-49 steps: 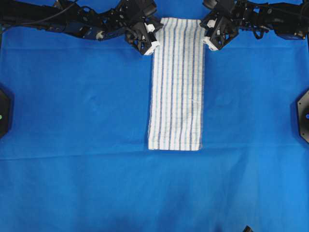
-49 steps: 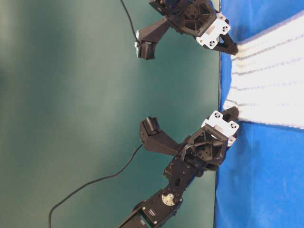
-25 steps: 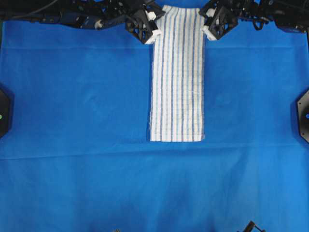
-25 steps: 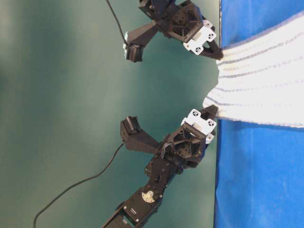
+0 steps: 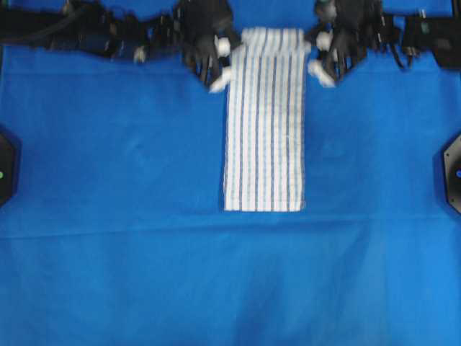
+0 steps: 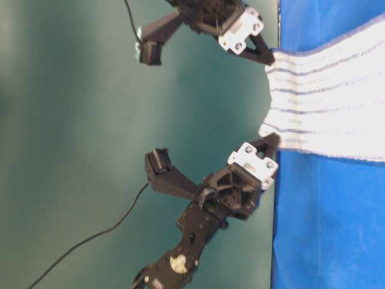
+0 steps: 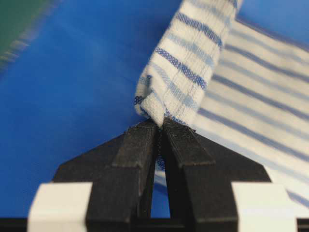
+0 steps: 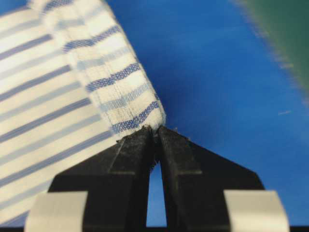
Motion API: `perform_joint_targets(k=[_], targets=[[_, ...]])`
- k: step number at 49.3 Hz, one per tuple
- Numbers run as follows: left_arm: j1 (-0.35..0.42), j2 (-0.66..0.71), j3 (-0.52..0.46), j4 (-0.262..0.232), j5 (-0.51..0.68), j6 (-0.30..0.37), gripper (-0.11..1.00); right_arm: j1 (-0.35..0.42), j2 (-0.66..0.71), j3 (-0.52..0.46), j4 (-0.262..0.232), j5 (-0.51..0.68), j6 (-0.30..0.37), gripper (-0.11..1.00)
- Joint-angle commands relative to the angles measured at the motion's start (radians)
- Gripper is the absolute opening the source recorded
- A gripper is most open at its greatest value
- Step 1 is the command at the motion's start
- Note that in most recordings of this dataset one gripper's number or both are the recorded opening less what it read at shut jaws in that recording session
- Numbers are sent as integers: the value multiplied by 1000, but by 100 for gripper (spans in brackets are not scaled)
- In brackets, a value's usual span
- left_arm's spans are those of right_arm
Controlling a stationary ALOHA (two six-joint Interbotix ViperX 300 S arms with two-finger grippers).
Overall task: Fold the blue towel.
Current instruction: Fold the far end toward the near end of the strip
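Striped blue towel [image 5: 263, 130] corners in both grippers

A robot lab or test bench, not a home. The counter [image 5: 108, 216] is draped edge to edge in plain blue cloth, a flat green backdrop [image 6: 72, 120] stands behind it, and two black arms [image 6: 198, 211] with exposed servos, loose cables [image 6: 90, 241] and wrist-mounted cameras work over it. Black mounts [image 5: 454, 173] sit at the counter's sides.
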Motion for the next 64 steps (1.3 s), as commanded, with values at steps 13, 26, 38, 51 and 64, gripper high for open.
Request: perform_joint_targets(k=[13,26,38,51,64], targets=[[-204,-107,132,0,-8,-15,1,256,-173,152,78,-5,81,7],[-356,-107,153,0,-2,-37,1,457,-164,161,100,0,172,7],[-437,-104,155,0,49,-78,1,545,-140,147,100,41,230,7],[-463,-104,155,0,77,-104,1,611,-124,135,101,52,262,7],[-466,-106,149,0,77,-100,1,618,-109,126,103,63,282,7]])
